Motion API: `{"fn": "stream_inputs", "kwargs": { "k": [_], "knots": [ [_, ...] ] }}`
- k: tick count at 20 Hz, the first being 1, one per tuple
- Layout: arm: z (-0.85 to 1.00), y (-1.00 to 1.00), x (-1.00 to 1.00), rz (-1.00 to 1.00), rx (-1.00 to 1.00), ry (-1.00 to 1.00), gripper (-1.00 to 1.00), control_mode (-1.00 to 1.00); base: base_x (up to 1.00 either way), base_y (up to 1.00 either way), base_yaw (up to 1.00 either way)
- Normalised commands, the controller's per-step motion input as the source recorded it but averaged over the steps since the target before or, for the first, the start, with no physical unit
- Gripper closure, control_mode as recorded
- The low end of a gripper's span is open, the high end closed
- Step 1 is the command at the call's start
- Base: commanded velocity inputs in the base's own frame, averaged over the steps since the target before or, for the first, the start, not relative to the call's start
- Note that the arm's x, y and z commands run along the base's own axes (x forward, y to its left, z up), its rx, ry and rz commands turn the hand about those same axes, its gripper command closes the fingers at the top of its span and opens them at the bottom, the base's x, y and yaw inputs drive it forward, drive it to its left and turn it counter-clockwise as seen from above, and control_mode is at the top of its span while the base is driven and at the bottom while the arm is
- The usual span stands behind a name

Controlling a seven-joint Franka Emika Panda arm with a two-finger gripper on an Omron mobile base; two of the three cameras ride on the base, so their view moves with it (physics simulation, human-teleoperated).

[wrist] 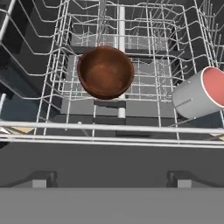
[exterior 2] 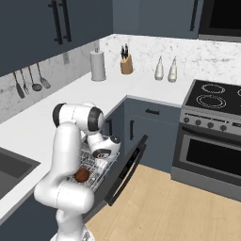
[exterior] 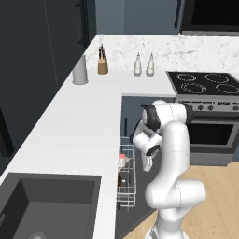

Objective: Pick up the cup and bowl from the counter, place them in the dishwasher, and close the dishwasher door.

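Both bowl and cup (upright) lie in the rack; fingers released above, empty.

even, soft rendered light, faint shadows, no glare; sharp overall with slightly coarse resolution.
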Motion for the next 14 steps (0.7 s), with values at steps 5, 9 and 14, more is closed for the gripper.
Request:
{"fn": "stream_inputs", "kwargs": {
  "k": [5,9,14],
  "knots": [
    [-0.43,0.0,0.5,0.03,0.0,0.0,-1.0,-1.0,0.0,0.0,0.0],
    [-0.42,0.07,0.47,0.01,0.0,0.0,-1.0,-1.0,0.0,0.0,0.0],
    [-0.32,0.24,0.48,0.0,0.04,0.0,-1.0,-1.0,0.0,0.0,0.0]
  ]
}}
